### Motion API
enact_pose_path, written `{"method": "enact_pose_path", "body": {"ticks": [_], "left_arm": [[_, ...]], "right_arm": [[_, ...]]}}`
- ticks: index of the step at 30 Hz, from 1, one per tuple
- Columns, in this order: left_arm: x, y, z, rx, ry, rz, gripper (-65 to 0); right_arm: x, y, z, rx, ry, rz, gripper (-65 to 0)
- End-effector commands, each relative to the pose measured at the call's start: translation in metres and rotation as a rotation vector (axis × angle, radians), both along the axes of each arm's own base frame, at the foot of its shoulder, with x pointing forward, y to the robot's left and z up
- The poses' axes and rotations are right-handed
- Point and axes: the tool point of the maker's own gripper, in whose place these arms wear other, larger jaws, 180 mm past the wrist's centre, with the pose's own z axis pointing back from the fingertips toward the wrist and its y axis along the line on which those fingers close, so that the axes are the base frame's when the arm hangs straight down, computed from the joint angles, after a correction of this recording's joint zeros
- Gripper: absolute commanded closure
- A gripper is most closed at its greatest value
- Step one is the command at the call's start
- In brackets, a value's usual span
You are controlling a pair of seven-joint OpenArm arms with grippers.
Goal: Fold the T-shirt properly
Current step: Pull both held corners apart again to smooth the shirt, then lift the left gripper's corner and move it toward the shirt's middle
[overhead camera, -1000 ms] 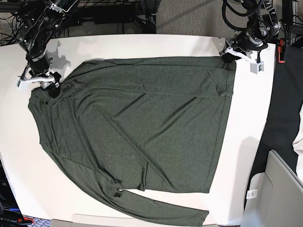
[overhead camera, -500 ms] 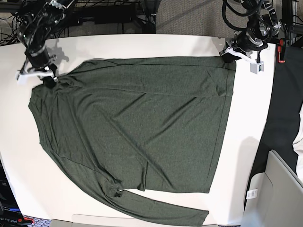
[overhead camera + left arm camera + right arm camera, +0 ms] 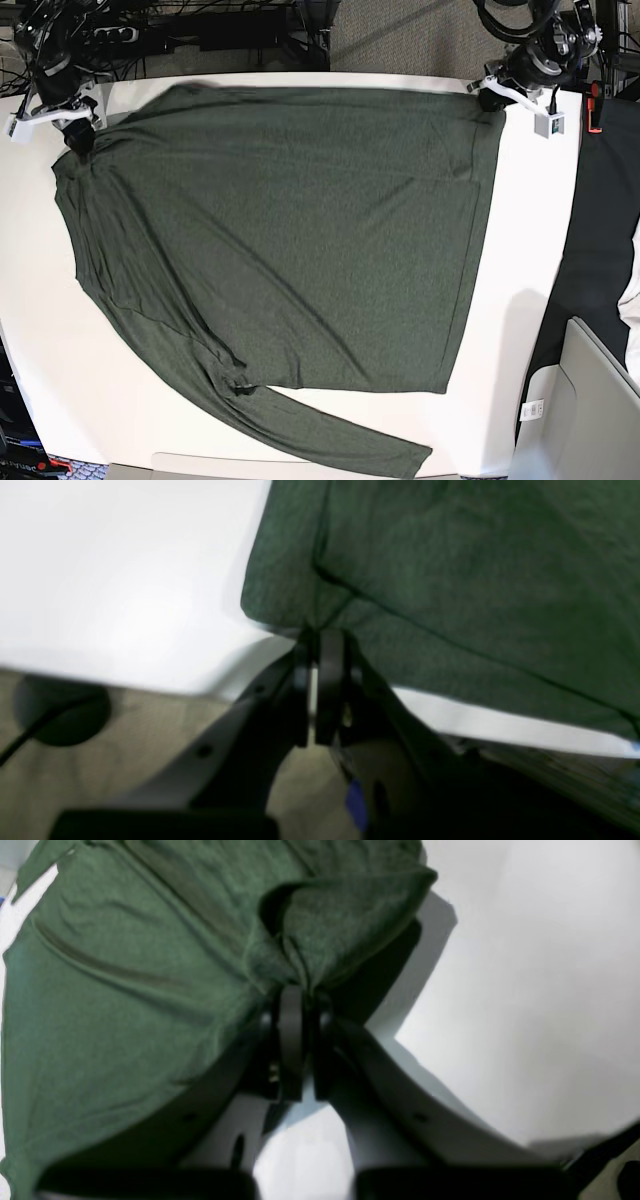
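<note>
T-shirt flat on table — far corners pinched in closed left gripper and right gripper.

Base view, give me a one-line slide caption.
Both grippers, right gripper and left gripper, pinch the T-shirt at its far corners on the white table.

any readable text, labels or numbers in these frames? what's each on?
None readable.
T-shirt: plain, no print or tag showing.
White tag at the table's lower right edge in the base view: dark marks, too small to read.
Wrist views: blurred, no lettering.
</note>
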Motion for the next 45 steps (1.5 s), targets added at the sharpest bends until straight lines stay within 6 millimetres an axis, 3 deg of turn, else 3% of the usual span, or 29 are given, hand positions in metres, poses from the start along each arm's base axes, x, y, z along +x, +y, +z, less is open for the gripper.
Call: {"method": "enact_pose_path", "body": {"ticks": [1, 7, 11, 23, 28, 35, 39, 45], "left_arm": [[0.004, 0.004, 0.011, 0.024, -0.034, -0.014, -0.1], [0.002, 0.003, 0.017, 0.035, -0.042, -0.024, -0.1], [0.005, 0.002, 0.018, 0.033, -0.051, -0.022, -0.1], [0.077, 0.002, 0.055, 0.032, -0.249, -0.016, -0.1], [0.108, 0.0, 0.072, 0.02, -0.328, -0.016, -0.1], [0.138, -0.002, 0.069, -0.035, -0.348, 0.008, -0.1], [0.148, -0.001, 0.063, -0.06, -0.339, 0.024, -0.1], [0.159, -0.001, 0.072, -0.065, -0.371, 0.026, -0.1]], "right_arm": [[0.001, -0.006, 0.013, -0.022, -0.042, -0.003, -0.7], [-0.004, -0.005, 0.013, -0.007, -0.043, -0.006, -0.7], [0.004, -0.006, 0.018, -0.008, -0.068, -0.008, -0.7], [0.046, -0.012, 0.04, -0.065, -0.151, -0.018, -0.7], [0.061, -0.016, 0.039, -0.067, -0.166, -0.04, -0.7], [0.073, -0.02, 0.021, -0.011, -0.165, -0.075, -0.7], [0.077, -0.02, 0.018, 0.005, -0.166, -0.081, -0.7], [0.084, -0.025, 0.016, 0.013, -0.194, -0.11, -0.7]]}}
